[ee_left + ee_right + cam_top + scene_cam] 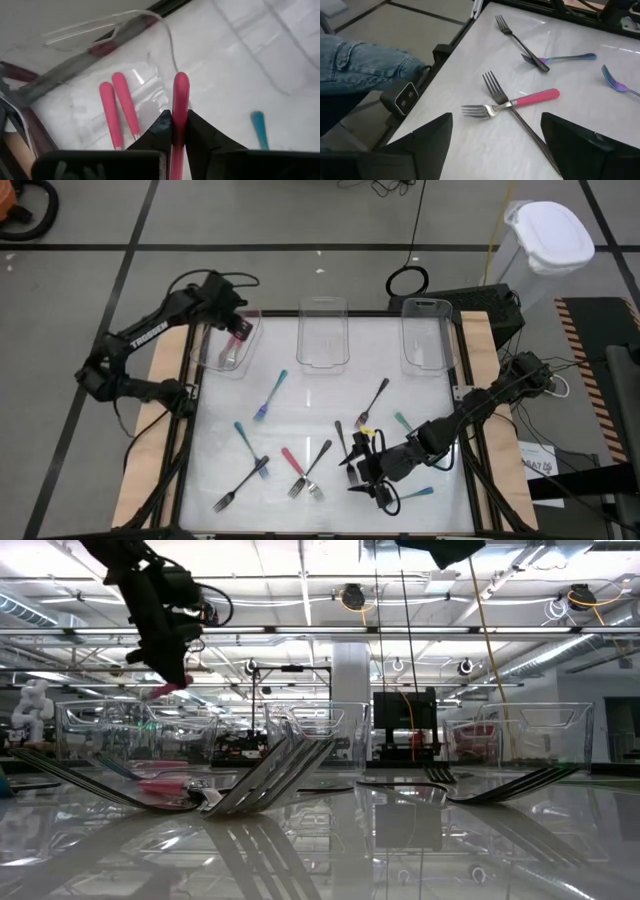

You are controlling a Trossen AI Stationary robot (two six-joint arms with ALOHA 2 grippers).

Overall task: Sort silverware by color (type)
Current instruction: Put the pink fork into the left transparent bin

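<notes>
Pink fork (180, 107) upright, in left claw (177, 131)

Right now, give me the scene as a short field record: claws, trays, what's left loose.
left claw: shut on pink fork, above left tray
left tray contents: two pink forks
right claw: open, well above the table's near right
middle tray: looks empty
loose on table: pink fork crossed with black fork, others scattered

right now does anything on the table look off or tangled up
Nothing is damaged or spilled, but two pairs of forks lie crossed. The pink-handled fork lies across a black fork, right ahead of the open right gripper. Another black fork overlaps a blue fork. The left gripper holds a pink fork over the left tray.
</notes>
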